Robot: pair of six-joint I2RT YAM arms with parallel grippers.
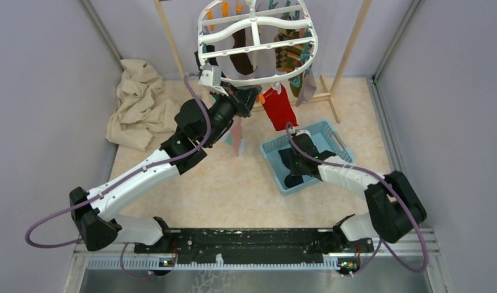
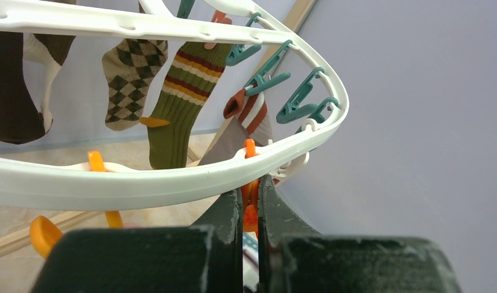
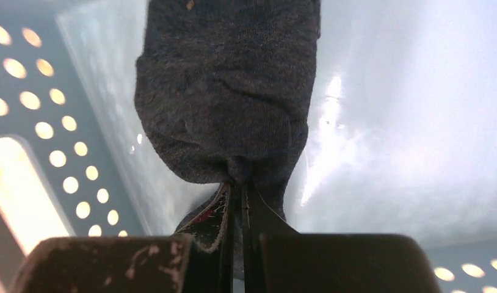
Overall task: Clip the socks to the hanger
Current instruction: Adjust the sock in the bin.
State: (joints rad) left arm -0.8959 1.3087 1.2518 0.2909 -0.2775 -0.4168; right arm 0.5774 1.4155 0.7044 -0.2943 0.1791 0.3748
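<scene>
Dark charcoal sock, bunched, wrinkled

I see one hanger, one red sock, several dark socks, one blue basket, one beige cloth

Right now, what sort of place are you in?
Probably a walled robot test cell set up as a laundry corner: a peg hanger with socks, a blue basket, a cloth heap.

You're in a robot lab cell: plain panel walls box in the table, a mounting rail along its edge
</scene>
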